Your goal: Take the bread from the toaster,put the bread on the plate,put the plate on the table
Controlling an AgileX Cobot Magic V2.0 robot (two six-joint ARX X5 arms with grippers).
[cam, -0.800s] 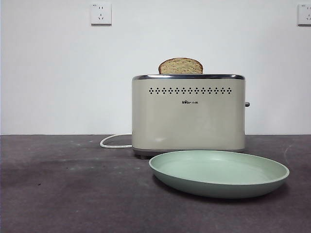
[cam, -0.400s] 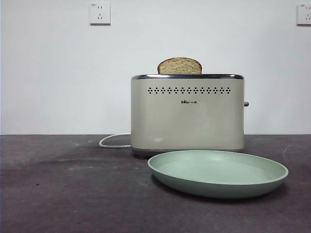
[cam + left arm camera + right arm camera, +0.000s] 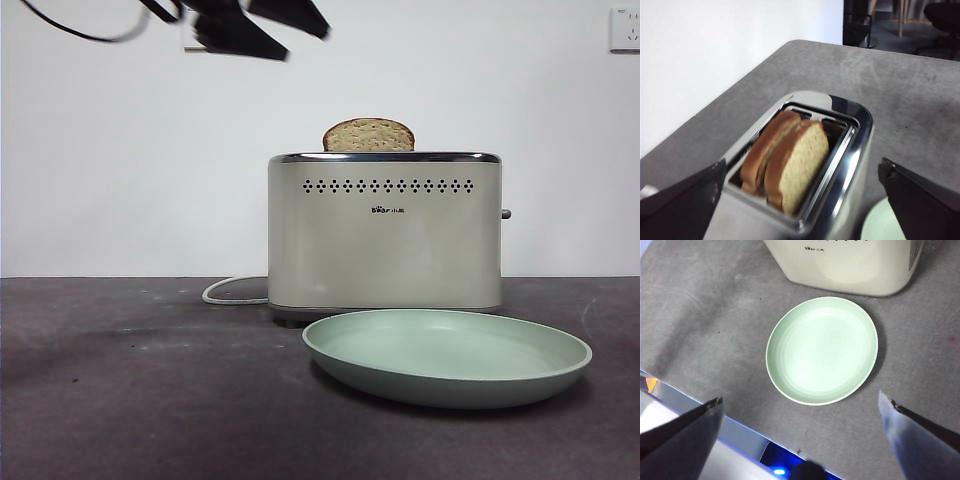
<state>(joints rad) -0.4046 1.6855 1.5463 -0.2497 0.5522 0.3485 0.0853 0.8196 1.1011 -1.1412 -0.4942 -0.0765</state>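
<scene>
A dark grey-brown table [image 3: 150, 400] fills the foreground, its matte surface scuffed and speckled. Toward the table's far edge stands a cream-beige toaster [image 3: 385, 235] with a chrome top rim, its white cord [image 3: 232, 293] curling out across the tabletop on one side. Just in front of the toaster, nearer the table's front edge, a pale mint-green plate [image 3: 447, 355] lies flat on the tabletop, close to the toaster's base but apart from it in the right wrist view.

The bread [image 3: 799, 167], light tan and speckled with a brown crust, stands upright in the toaster's slot with its domed top showing above the rim. A second slice [image 3: 767, 150] with a darker crust stands beside it; the two lean together.

The left gripper [image 3: 255, 25] hangs high in the air above the table and to one side of the toaster, its jaws spread wide and holding nothing. The right gripper [image 3: 800, 415] is poised well above the plate near the table's front edge, its jaws likewise wide apart and empty.
</scene>
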